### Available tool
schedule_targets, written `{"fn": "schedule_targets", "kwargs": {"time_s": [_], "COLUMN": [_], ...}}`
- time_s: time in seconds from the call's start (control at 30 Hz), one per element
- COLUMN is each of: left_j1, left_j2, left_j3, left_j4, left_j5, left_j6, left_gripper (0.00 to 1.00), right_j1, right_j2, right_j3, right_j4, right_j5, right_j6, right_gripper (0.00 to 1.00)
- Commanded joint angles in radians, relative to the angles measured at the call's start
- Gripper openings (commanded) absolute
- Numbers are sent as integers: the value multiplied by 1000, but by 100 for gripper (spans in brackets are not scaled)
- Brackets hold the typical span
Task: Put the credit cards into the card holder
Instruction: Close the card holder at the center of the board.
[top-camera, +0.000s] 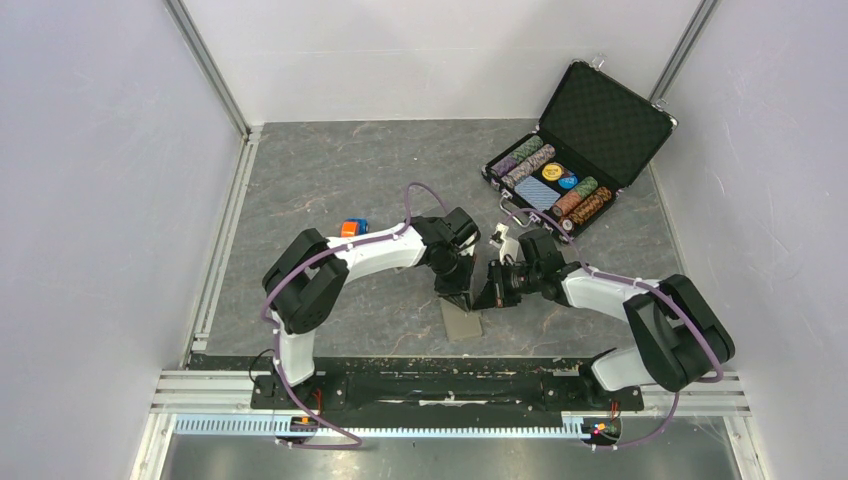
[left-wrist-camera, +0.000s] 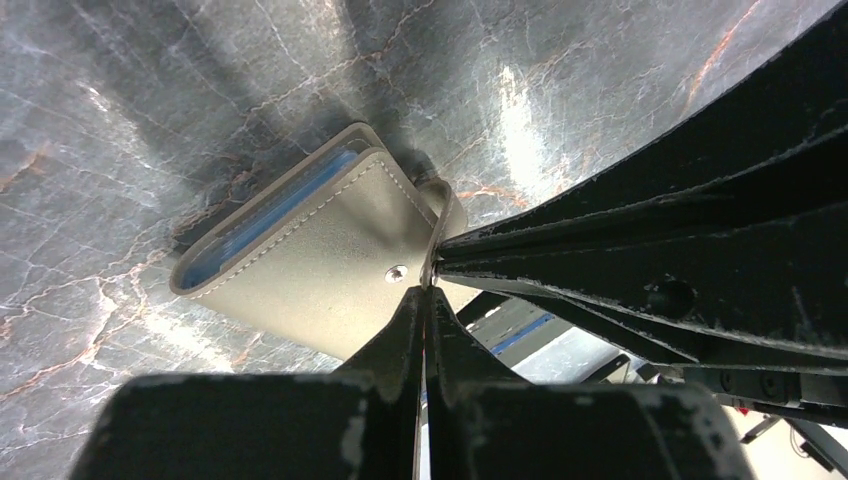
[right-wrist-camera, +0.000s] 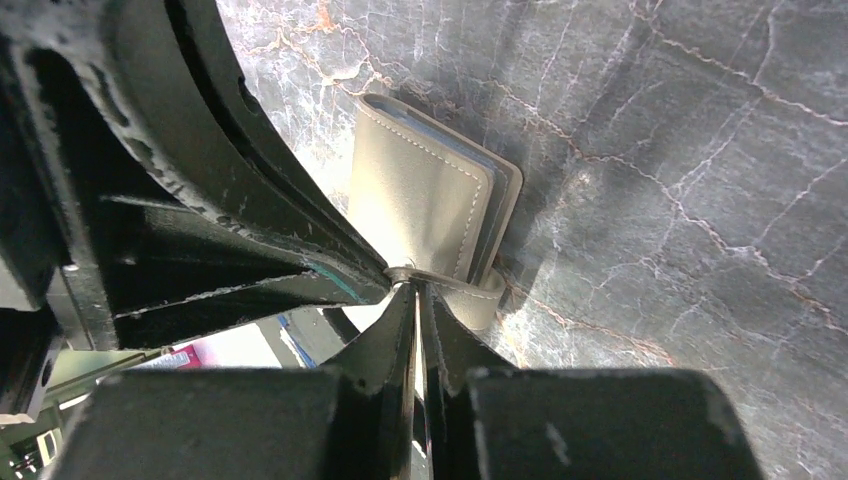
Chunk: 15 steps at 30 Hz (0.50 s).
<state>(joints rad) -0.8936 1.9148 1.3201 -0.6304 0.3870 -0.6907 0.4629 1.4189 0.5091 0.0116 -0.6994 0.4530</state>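
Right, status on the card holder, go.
Both shut: left gripper and right gripper, tips meeting at the snap strap. Folded card holder, strap unsnapped. Well clear of the poker-chip case.

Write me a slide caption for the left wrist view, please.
Shut left jaws and right jaws meet at the strap of the folded card holder on the marbled table.

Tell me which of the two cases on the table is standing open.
The black poker-chip briefcase at the far right: its lid is raised and the chips show. The grey card holder, at the near middle, is folded over.
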Motion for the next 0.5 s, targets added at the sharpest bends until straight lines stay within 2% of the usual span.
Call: {"fn": "schedule_targets", "kwargs": {"time_s": [0.0, 0.47], "left_j1": [-4, -4], "left_j2": [-41, 0], "left_j3": [45, 8], "left_j4": [-10, -66], "left_j5": [-47, -83], "left_j6": [37, 59], "left_gripper": [2, 2], "right_j1": [3, 9], "right_j2": [-15, 16], "right_j3": [32, 28], "right_j4": [25, 33], "right_j5": [9, 7], "right_j6": [2, -3], "right_gripper": [6, 7]}}
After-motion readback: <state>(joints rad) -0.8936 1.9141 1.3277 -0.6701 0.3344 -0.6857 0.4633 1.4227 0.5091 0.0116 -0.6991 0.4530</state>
